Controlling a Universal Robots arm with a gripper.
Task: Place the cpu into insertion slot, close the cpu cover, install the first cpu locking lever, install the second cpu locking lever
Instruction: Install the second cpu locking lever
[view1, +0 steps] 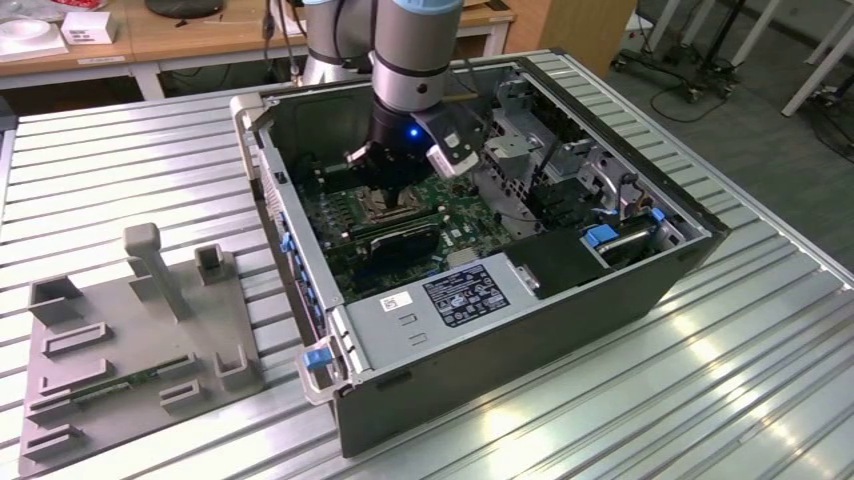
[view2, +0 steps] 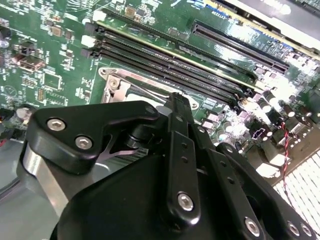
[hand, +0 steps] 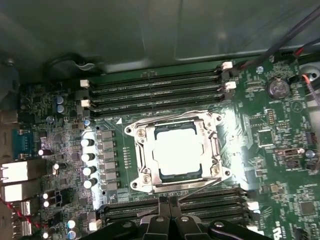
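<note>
In the first wrist view the cpu (hand: 177, 150), a bright silver square, lies in the insertion slot (hand: 134, 185) on the green motherboard. The cpu cover (hand: 215, 146), a steel frame, lies flat around it. Thin wire locking levers (hand: 170, 114) run along two sides of the slot; I cannot tell whether they are hooked. My gripper (hand: 170, 204) hangs just beside the slot with its black fingers pressed together and nothing between them. The second wrist view has the fingertip (view2: 176, 100) over the slot's rim (view2: 117, 82). From the exterior view, the gripper (view1: 387, 188) is low inside the open computer case.
Long black memory slots (hand: 155, 85) flank the slot on two sides. The case walls (view1: 267, 170) and drive cage (view1: 534, 140) surround the arm. A grey fixture tray (view1: 134, 340) sits on the slatted metal table (view1: 694, 400) at the exterior view's left.
</note>
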